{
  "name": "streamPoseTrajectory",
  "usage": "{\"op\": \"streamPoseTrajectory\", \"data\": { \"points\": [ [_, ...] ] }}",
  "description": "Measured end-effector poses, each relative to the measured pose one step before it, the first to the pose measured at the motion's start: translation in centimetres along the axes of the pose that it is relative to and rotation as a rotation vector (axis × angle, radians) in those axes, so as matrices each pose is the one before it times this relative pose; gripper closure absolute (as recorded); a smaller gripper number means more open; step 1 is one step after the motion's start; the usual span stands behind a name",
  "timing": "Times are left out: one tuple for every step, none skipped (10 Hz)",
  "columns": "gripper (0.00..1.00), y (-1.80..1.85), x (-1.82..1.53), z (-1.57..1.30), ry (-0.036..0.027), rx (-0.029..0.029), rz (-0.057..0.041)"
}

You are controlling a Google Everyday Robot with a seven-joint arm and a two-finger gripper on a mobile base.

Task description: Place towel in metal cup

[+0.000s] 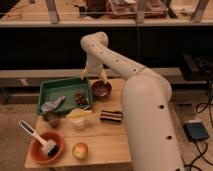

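The gripper (pixel 94 76) hangs over the back of the counter (pixel 107 140), its fingers spread and holding nothing, well above a dark bowl (pixel 101 89). The towel (pixel 52 105) lies crumpled in the green tray (pixel 65 86). The metal cup (pixel 51 119) stands just in front of the towel.

Legible text, labels, numbers: none on any item. Claw (pixel 93 76), fingers spread, at 12 o'clock over the surface (pixel 107 140).
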Motion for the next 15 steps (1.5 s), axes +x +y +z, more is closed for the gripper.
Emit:
{"op": "streamPoseTrajectory", "data": {
  "points": [
    [0.2, -0.68, -0.893, -0.217, 0.00043, 0.03402, -0.03936],
    [0.2, -0.566, -0.894, -0.104, 0.00128, 0.02189, -0.0261],
    [0.2, -1.743, -1.629, 0.013, 0.00375, 0.02699, -0.04743],
    [0.2, -2.722, -2.002, 0.427, 0.00603, 0.01775, -0.05844],
    [0.2, -1.798, -1.114, 0.341, 0.00521, 0.00743, -0.03218],
    [0.2, -1.687, -1.046, 0.293, 0.00035, 0.0108, -0.02836],
    [0.2, -0.202, -0.159, 0.076, 0.00374, -0.00135, -0.00601],
    [0.2, 0.291, 0.194, -0.076, 0.00606, -0.00393, 0.00209],
    [0.2, -0.001, -0.03, 0.021, -0.00102, -0.00063, -0.00015],
    [0.2, -0.276, -0.062, -0.05, -0.0017, -0.01102, -0.00709],
    [0.2, -0.457, -0.246, 0.166, -0.00494, -0.016, -0.02652],
    [0.2, -1.009, -0.261, 0.416, -0.00657, -0.01141, -0.0385],
    [0.2, -1.355, -0.197, 0.602, -0.00711, -0.00846, -0.0335],
    [0.2, -2.287, -0.056, 0.948, -0.00679, -0.00911, -0.03965],
    [0.2, -1.941, 0.053, 0.781, -0.00564, -0.00233, -0.02531]
  ]
}}
